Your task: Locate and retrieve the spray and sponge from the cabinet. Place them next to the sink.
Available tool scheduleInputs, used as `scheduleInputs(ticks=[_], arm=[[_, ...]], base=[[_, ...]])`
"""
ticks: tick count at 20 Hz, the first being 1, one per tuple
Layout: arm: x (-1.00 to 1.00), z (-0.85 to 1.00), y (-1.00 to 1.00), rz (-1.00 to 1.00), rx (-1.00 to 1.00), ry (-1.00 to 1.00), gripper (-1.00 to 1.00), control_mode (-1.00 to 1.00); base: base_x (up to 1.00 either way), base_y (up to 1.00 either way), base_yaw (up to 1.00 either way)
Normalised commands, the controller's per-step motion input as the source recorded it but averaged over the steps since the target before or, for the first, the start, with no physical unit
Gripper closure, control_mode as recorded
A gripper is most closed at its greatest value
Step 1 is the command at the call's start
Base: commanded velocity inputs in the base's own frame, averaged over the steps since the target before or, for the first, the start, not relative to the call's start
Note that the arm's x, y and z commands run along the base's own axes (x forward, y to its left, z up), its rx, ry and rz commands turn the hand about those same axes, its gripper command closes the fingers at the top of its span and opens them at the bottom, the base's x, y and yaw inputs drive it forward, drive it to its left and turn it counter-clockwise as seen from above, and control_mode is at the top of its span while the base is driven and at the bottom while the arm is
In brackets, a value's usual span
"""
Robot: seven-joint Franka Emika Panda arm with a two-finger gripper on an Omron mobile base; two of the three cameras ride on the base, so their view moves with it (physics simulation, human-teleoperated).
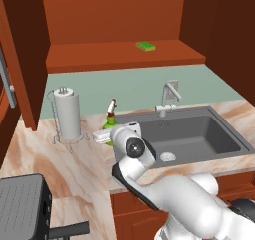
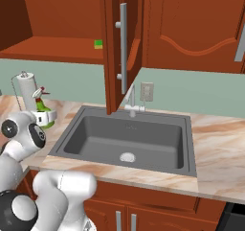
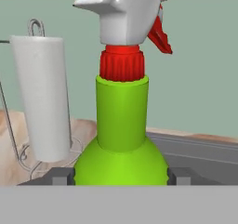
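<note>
Hand view: spray (image 3: 122,125) upright on table (image 1: 84,164) left of sink (image 1: 199,134), jaws wide either side of its body, grip unclear; back out straight, avoid tipping it.

You see the spray (image 1: 110,120), a green bottle with a white-and-red trigger nozzle, upright on the counter just left of the sink (image 1: 199,134), apparently resting there. The sponge (image 1: 146,46), green-topped, lies flat on the cabinet (image 1: 124,55) shelf.
</note>
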Motion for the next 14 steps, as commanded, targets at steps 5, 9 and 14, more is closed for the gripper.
scheduleInputs(ticks=[5, 9, 14], arm=[[0.45, -0.27, 0.25, 0.0, -0.01, 0.09, 1.0, -1.0], [0.45, -0.27, 0.24, 0.0, 0.0, 0.04, 1.0, -1.0], [0.44, -0.34, 0.11, 0.0, 0.0, 0.0, 1.0, -1.0]], base=[[0.0, 0.0, 0.0], [0.0, 0.0, 0.0], [0.0, 0.0, 0.0]])
